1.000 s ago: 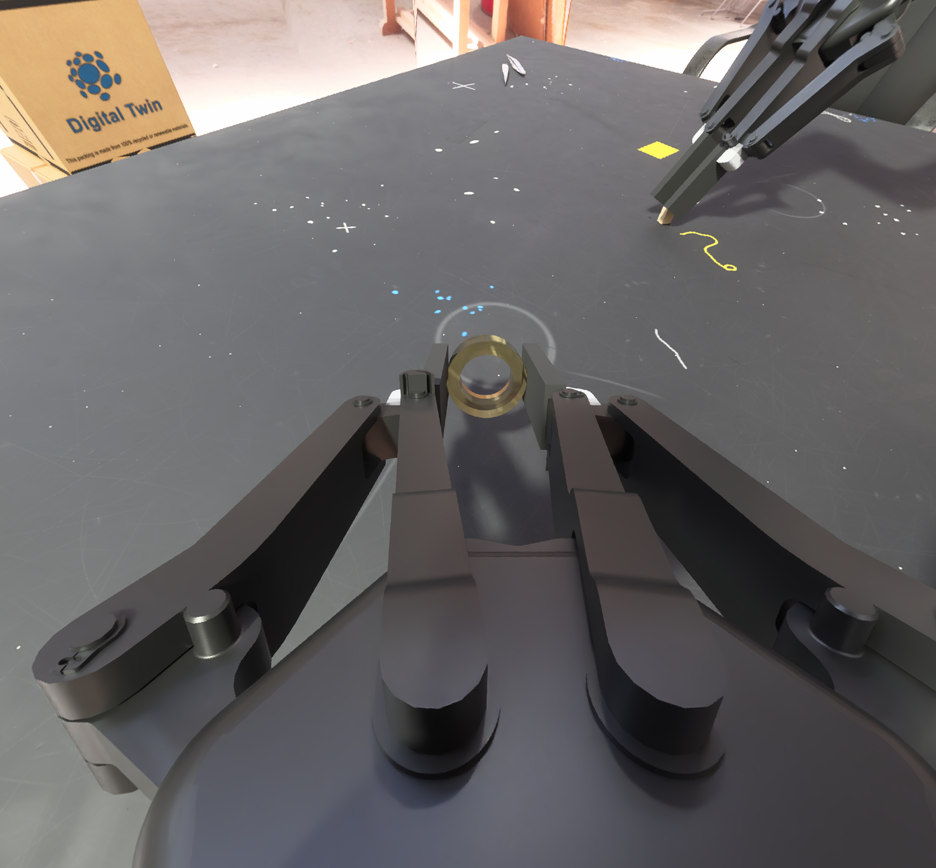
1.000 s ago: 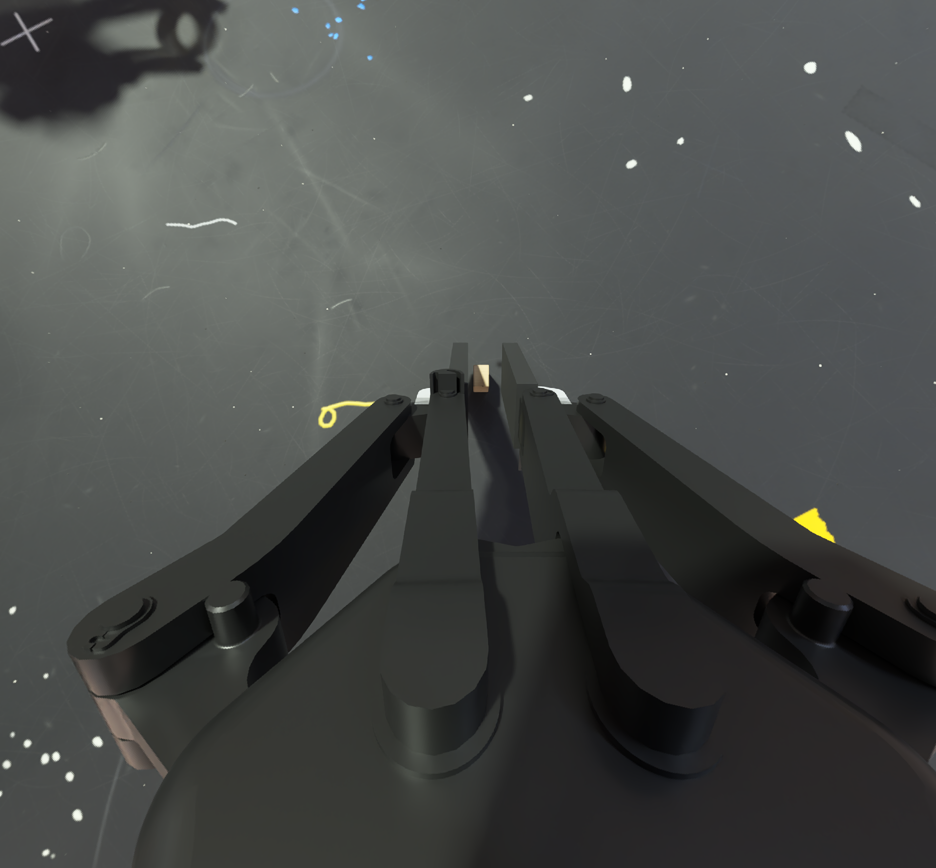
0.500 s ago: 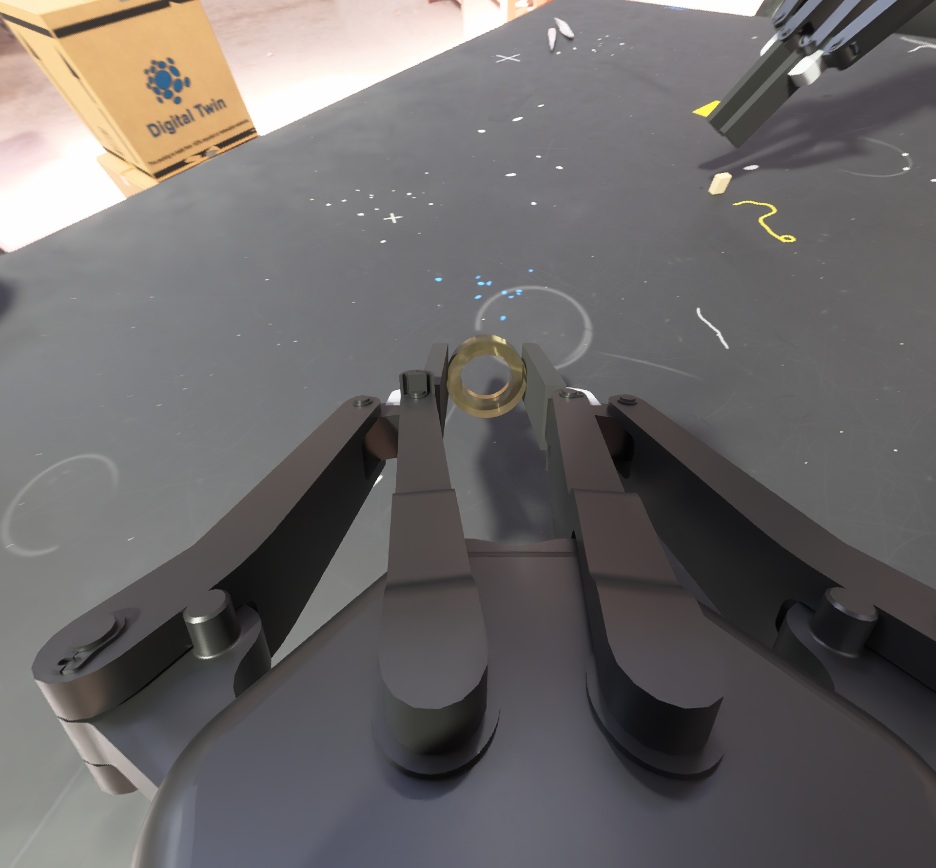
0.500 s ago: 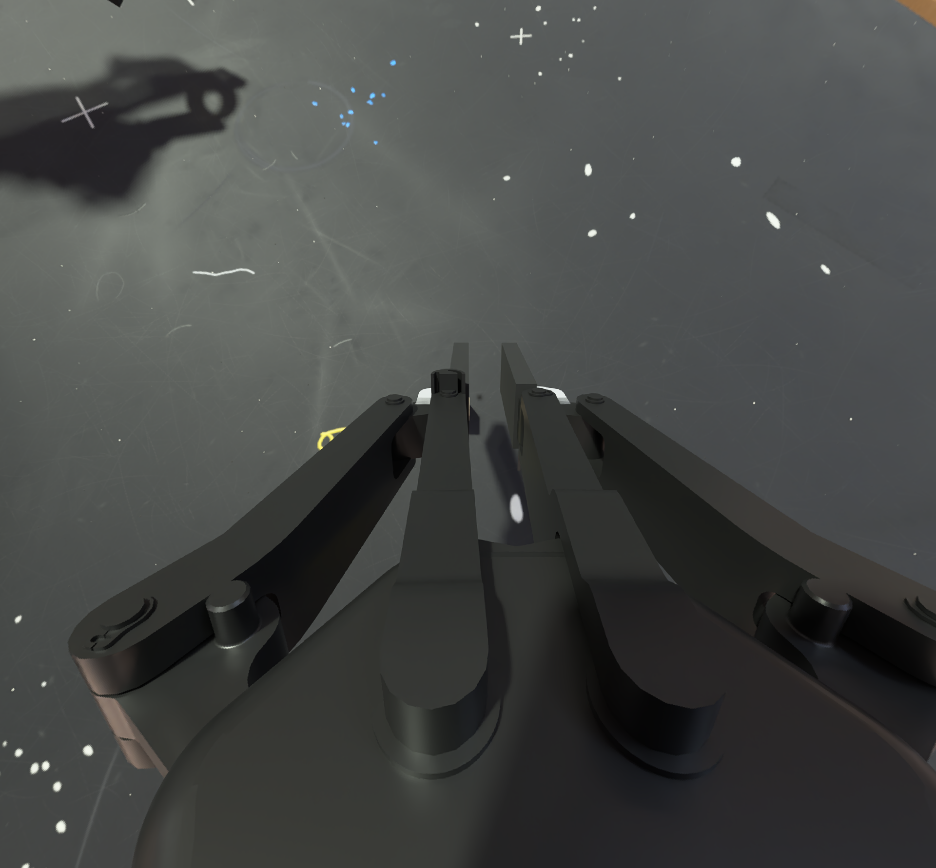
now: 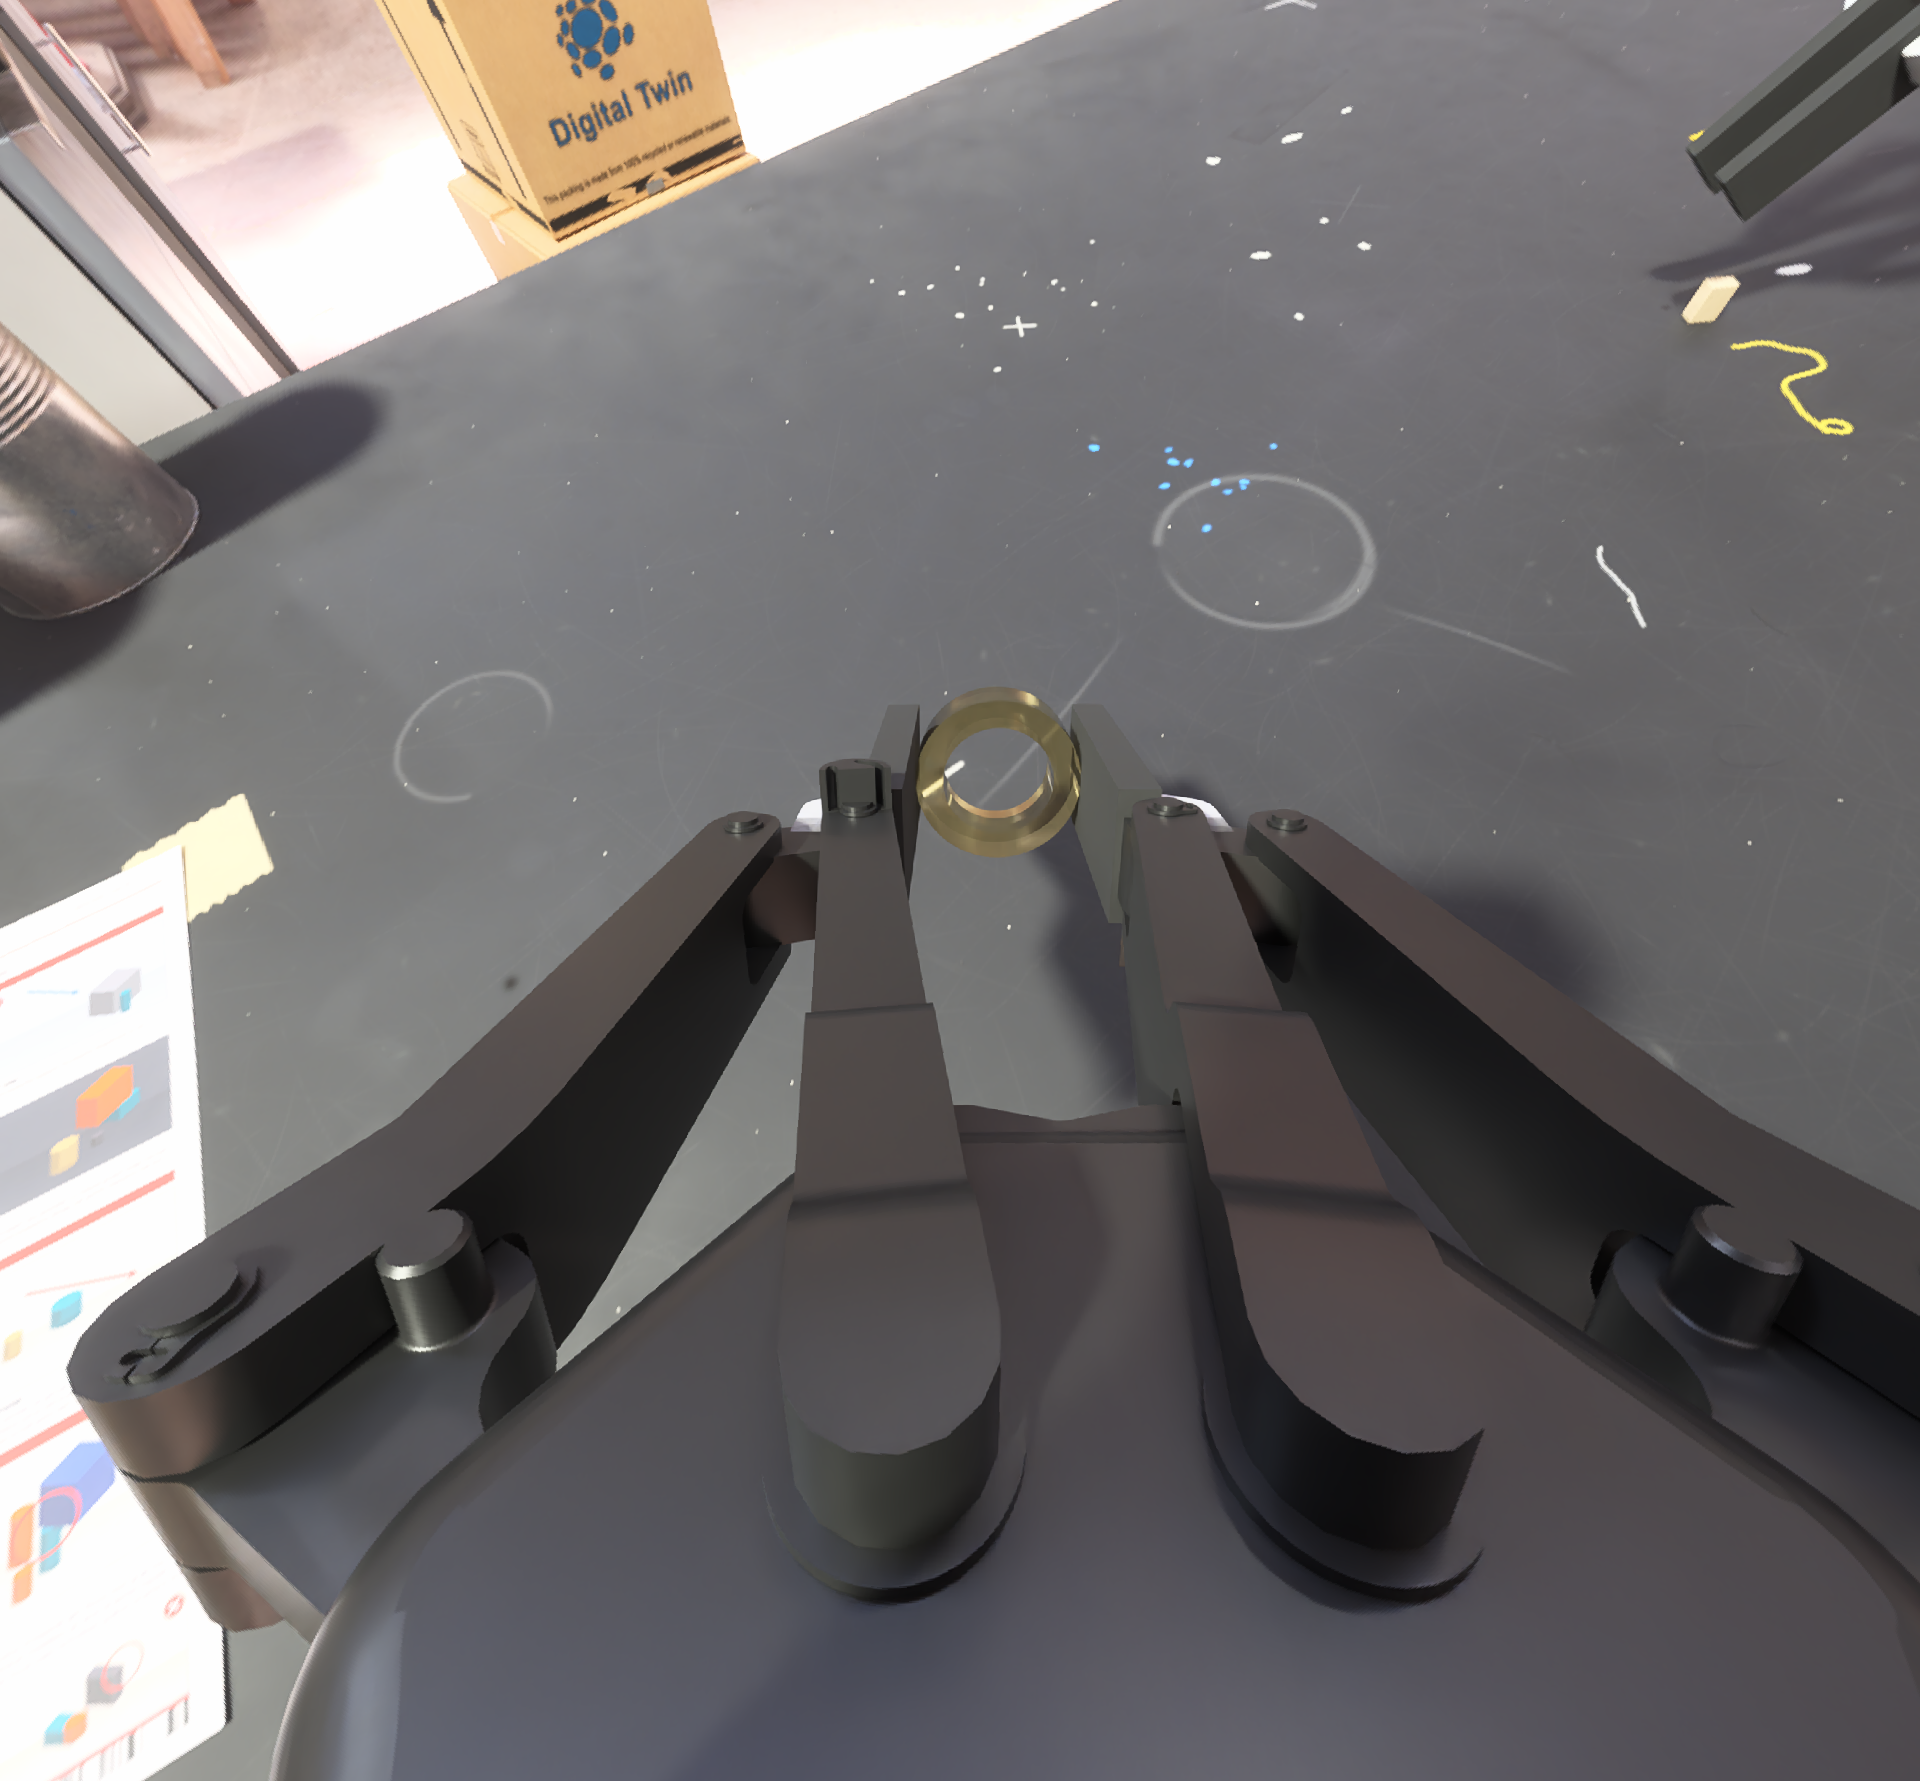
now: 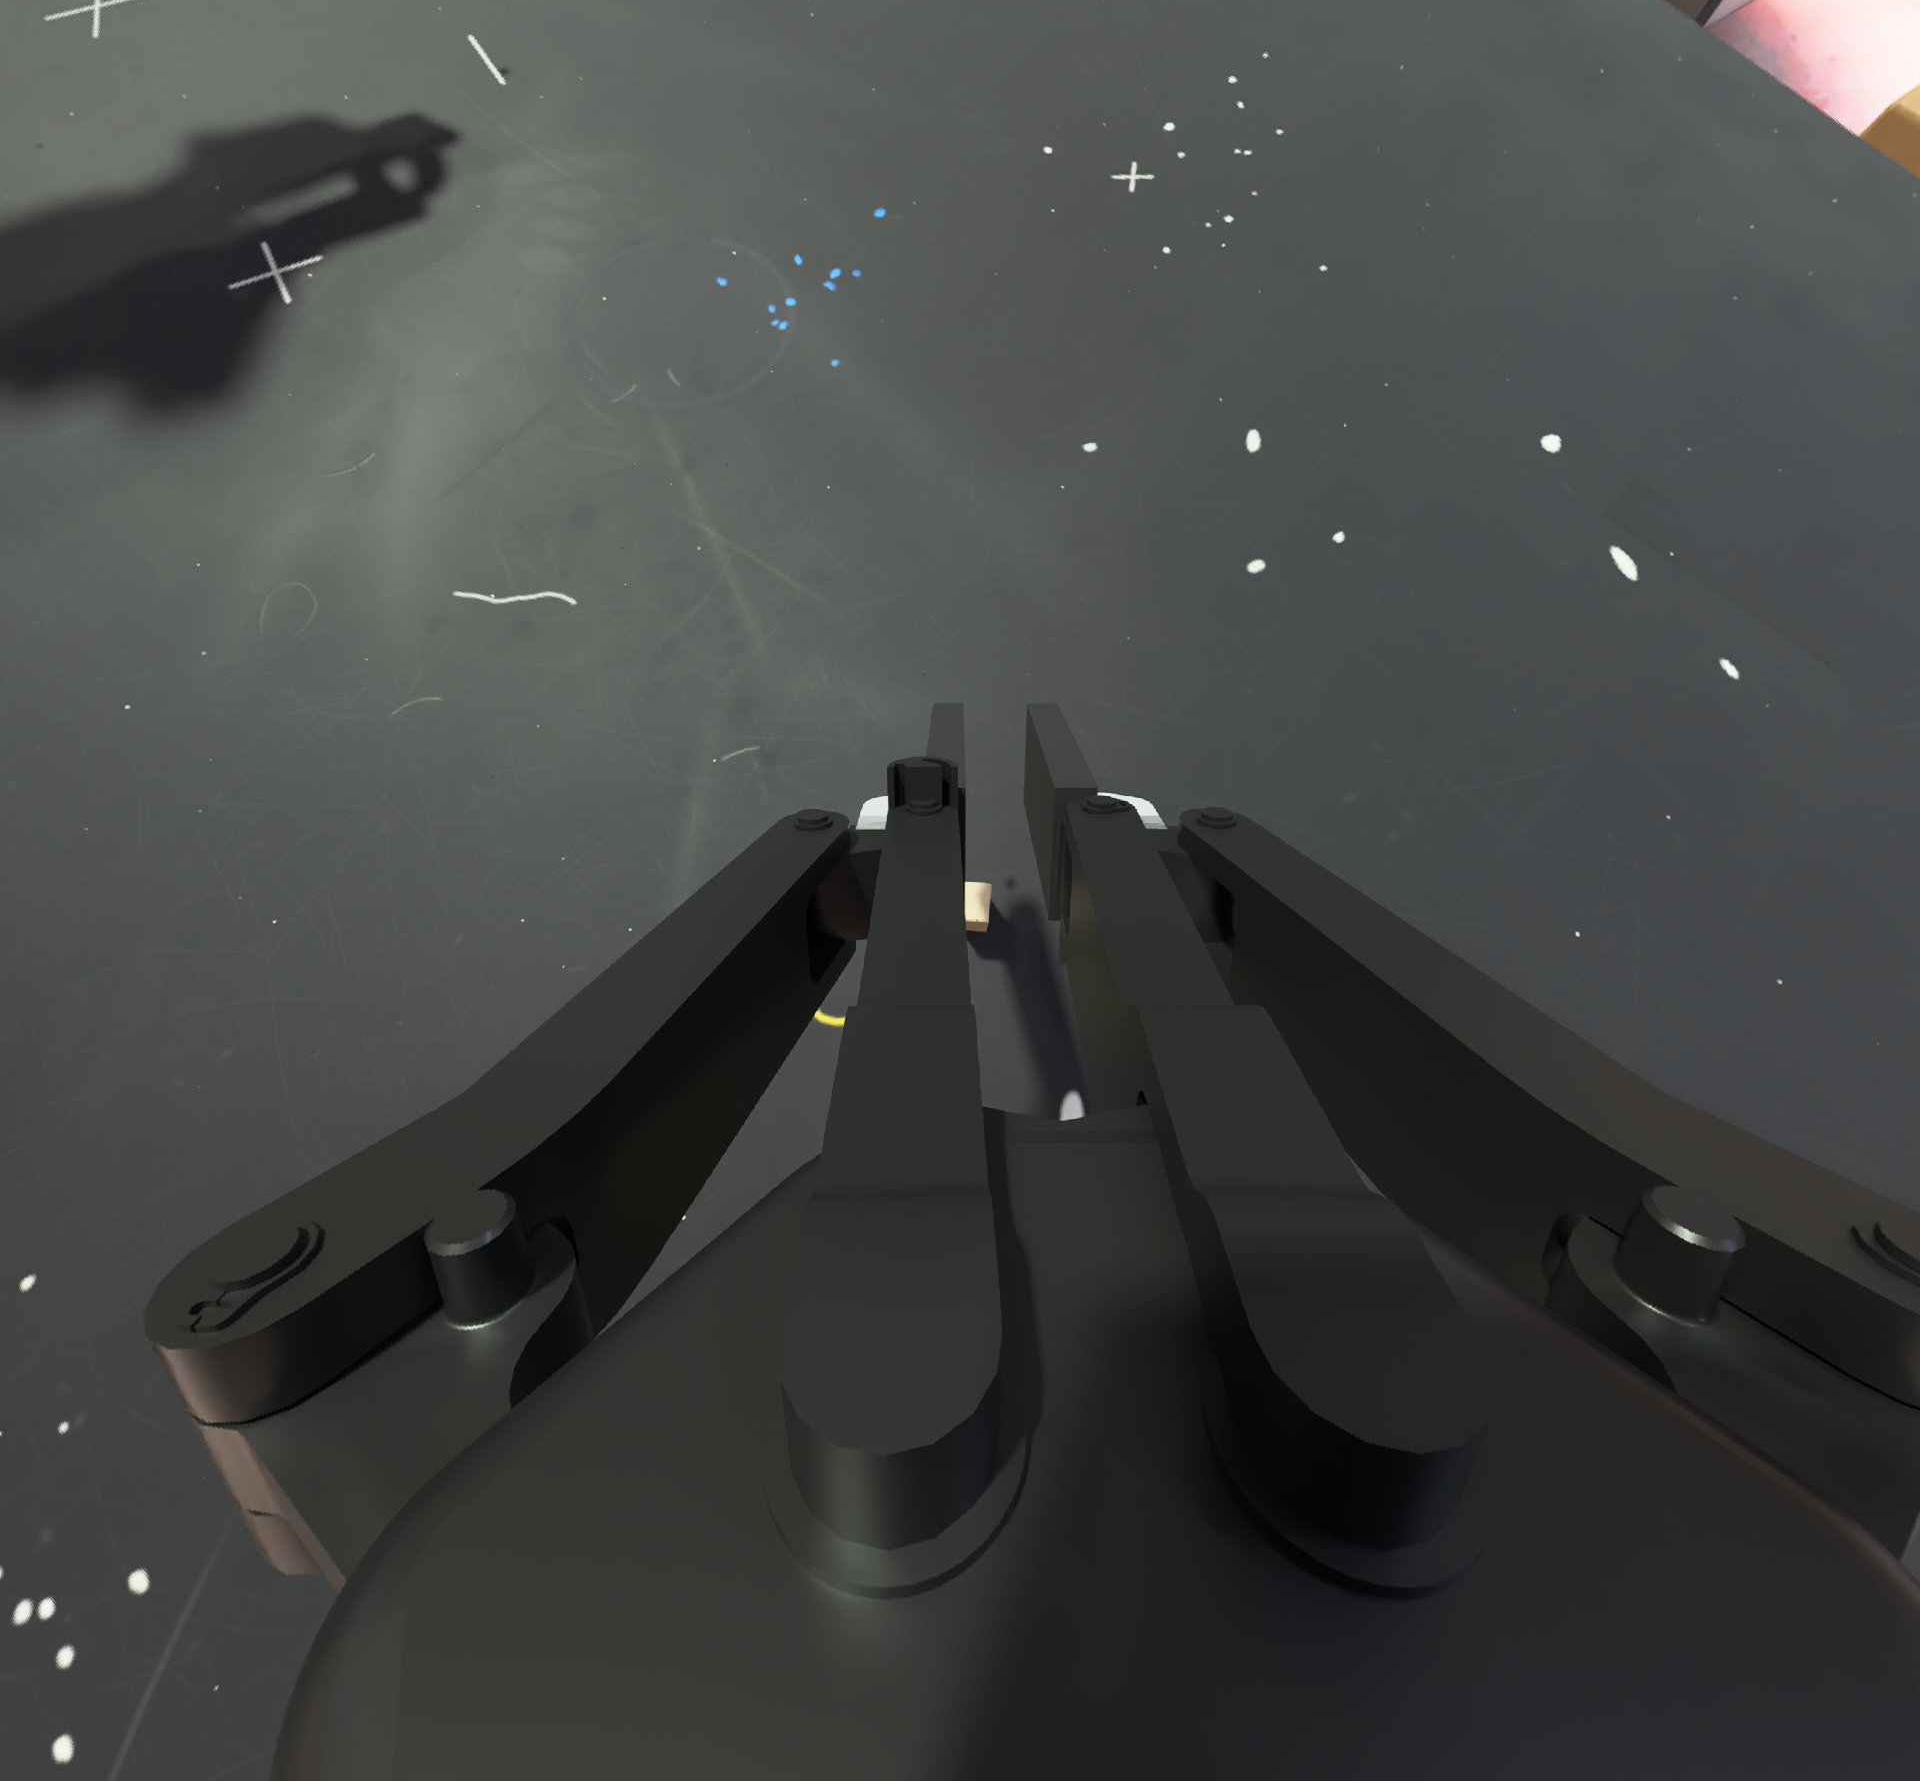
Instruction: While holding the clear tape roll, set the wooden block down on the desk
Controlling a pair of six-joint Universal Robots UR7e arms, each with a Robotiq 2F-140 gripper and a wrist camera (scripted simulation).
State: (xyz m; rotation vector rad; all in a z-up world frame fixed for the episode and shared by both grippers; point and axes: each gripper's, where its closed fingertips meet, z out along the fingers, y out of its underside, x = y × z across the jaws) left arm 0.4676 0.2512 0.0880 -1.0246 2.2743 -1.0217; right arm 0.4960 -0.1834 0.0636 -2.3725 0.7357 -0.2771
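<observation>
My left gripper (image 5: 997,744) is shut on the clear, amber-tinted tape roll (image 5: 997,773) and holds it above the dark desk (image 5: 727,484). The small wooden block (image 5: 1709,297) lies on the desk at the far right, beside a yellow squiggle mark (image 5: 1803,386). My right gripper (image 6: 992,723) has a narrow gap between its fingers, with nothing in it, and hangs above the desk. The block (image 6: 977,903) shows below it, part hidden by the left finger. The right gripper's fingertips (image 5: 1725,173) also show in the left wrist view, above the block and apart from it.
A cardboard box (image 5: 551,38) stands beyond the desk's far edge. A printed sheet (image 5: 94,1212) and a beige scrap (image 5: 223,853) lie at the left. A ribbed metal tube (image 5: 73,505) rests at the far left. Chalk marks dot the desk.
The right gripper let go of the wooden block and rose; the block now lies on the desk. The left gripper drew back and up, still holding the tape roll.
</observation>
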